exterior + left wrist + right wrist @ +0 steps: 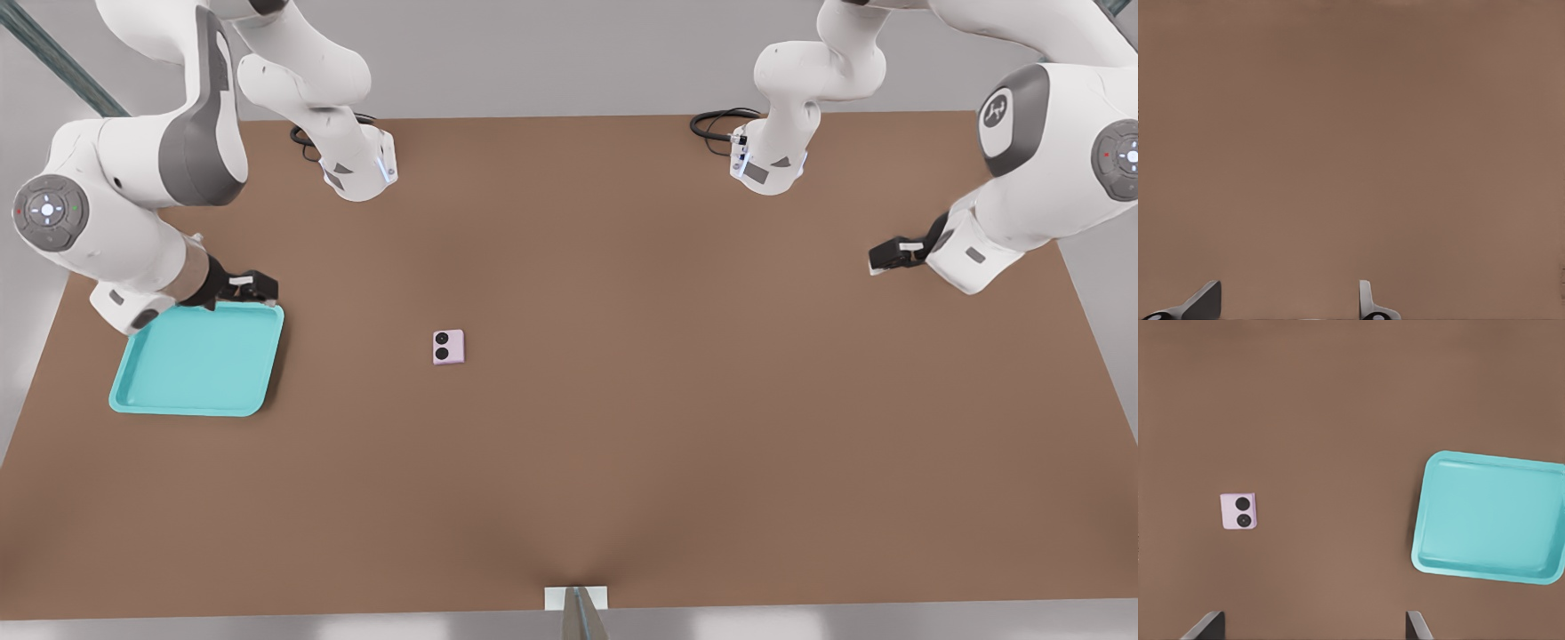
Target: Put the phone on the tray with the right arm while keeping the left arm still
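Phone and tray both lie flat on the brown bench (676, 427), well apart: at the front view's left the turquoise tray (197, 360) sits bare near the bench's edge, with the right arm's (133, 191) black hand (253, 286) hanging just above its far rim. That hand holds nothing, its fingers (1205, 628) spread wide. Further toward the front view's right, the pale pink phone (448, 347) rests with two black lenses facing up.
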Action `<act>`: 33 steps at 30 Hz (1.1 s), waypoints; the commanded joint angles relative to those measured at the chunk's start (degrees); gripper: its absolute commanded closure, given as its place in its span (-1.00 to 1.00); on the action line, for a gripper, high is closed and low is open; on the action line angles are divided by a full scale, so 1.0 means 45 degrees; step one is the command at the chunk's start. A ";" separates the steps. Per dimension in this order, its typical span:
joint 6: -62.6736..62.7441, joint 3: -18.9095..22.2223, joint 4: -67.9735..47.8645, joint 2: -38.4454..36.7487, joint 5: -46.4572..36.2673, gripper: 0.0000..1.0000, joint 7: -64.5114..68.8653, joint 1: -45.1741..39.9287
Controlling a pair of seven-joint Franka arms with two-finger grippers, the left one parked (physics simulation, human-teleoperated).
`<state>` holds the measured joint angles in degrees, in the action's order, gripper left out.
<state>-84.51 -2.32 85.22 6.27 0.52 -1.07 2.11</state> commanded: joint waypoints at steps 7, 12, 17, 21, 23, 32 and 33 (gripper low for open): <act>-0.2957 -0.0578 -0.0110 0.1341 0.0176 -1.00 -0.1832 0.1347; -0.6471 -0.1379 0.2387 0.2280 0.0157 -1.00 -0.5874 0.2402; -0.9735 -0.1828 0.5281 0.2532 0.0118 -1.00 -0.9156 0.2558; -1.0653 -0.1829 0.5242 0.3509 0.0157 -1.00 -1.0562 0.3183; -1.0692 -0.1887 0.5710 0.3529 0.0137 -1.00 -1.0582 0.3203; -1.0927 -0.2024 0.6609 0.4310 0.0118 -1.00 -1.0563 0.3242; -1.0927 -0.2024 0.6609 0.4310 0.0118 -1.00 -1.0563 0.3242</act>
<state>-132.30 -11.41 115.04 25.63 1.09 -34.56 16.69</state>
